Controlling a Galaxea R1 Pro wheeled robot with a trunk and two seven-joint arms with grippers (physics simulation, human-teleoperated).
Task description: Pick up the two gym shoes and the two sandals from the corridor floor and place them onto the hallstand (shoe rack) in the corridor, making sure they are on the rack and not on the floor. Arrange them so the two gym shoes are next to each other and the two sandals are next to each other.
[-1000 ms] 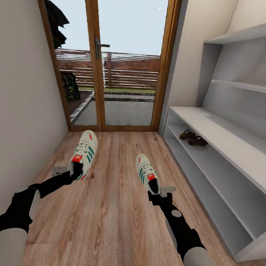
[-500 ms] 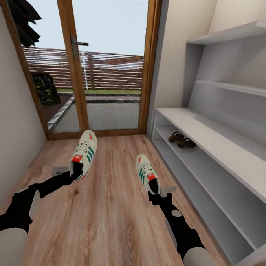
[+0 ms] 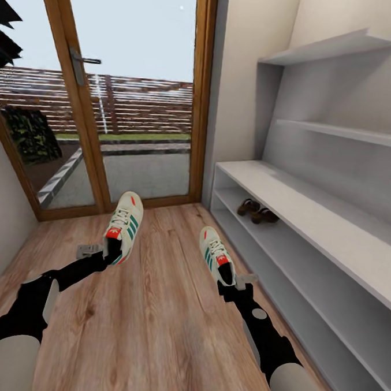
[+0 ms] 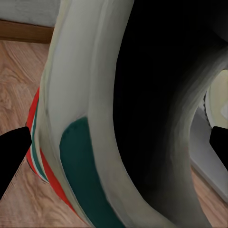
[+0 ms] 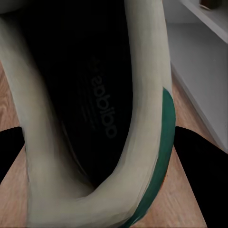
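I hold one gym shoe in each hand above the corridor floor (image 3: 147,325). My left gripper (image 3: 106,253) is shut on the heel collar of the left gym shoe (image 3: 123,226), white with green stripes. The right gym shoe (image 3: 216,256) is held at its heel by my shut right gripper (image 3: 229,281). Up close, the left shoe's collar (image 4: 95,114) and the right shoe's dark opening (image 5: 90,109) lie between dark fingers (image 4: 12,152) (image 5: 197,166). The two sandals (image 3: 257,211) lie side by side on the lower shelf of the pale-grey hallstand (image 3: 310,217) at the right.
A wood-framed glass door (image 3: 109,97) closes the corridor ahead, with a fence and yard behind it. A plain wall (image 3: 2,230) runs along the left. The hallstand's back panel carries two upper shelves (image 3: 337,48).
The whole view has swung to the right, so the door slid left and the hallstand came nearer the middle. Both arms and the shoes keep their places in the picture.
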